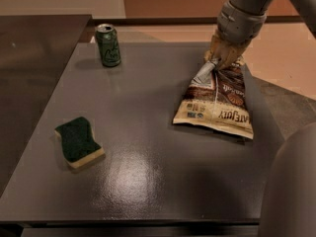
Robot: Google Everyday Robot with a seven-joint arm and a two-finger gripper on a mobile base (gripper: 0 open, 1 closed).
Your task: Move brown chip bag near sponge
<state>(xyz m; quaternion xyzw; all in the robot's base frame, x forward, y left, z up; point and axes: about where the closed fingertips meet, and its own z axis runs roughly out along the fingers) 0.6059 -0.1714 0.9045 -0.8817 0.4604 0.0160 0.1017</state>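
One brown chip bag (217,102) at 3 o'clock on bench (148,186), far end clamped in hand (218,61). One sponge (79,142) at 8 o'clock, well apart. One green can (108,45) at 11 o'clock.

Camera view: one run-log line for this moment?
brown chip bag: right side | gripper: at its far end, jaws shut on top edge | sponge: front left, apart from bag | green can: back left

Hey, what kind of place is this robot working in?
Probably an office break room or test kitchen: a dark table holds a drink can, a sponge and the brown chip bag, whose far end the hand grips.
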